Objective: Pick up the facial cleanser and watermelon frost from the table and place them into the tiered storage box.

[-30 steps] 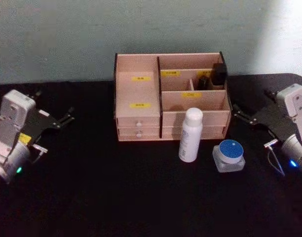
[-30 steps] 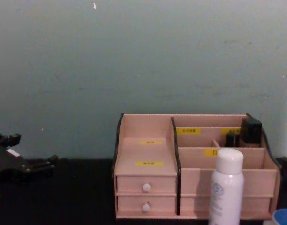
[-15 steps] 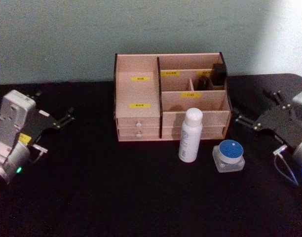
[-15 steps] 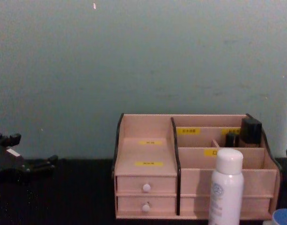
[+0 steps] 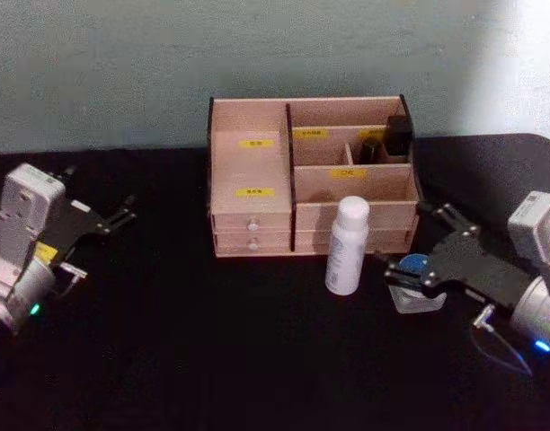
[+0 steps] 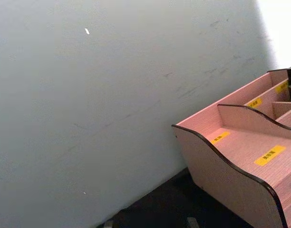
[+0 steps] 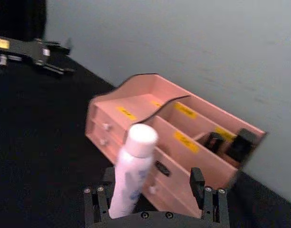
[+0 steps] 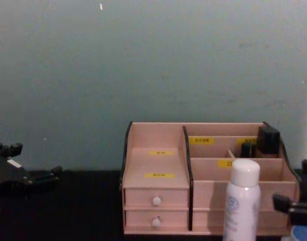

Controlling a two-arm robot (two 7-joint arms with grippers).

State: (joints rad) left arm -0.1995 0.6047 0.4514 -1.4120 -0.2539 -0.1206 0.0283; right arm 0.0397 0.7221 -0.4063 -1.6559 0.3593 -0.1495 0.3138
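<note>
Two items stand before the tiered storage box — facial cleanser, watermelon frost jar just right. Right gripper, spread wide and empty, overlaps the jar — cleanser close left. Left gripper parked far left, fingers apart.

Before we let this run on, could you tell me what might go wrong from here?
The open right gripper is at the blue-lidded jar and close to the upright white bottle; a finger could knock either aside. It might also bump the tiered storage box behind. The left gripper is parked at left.
</note>
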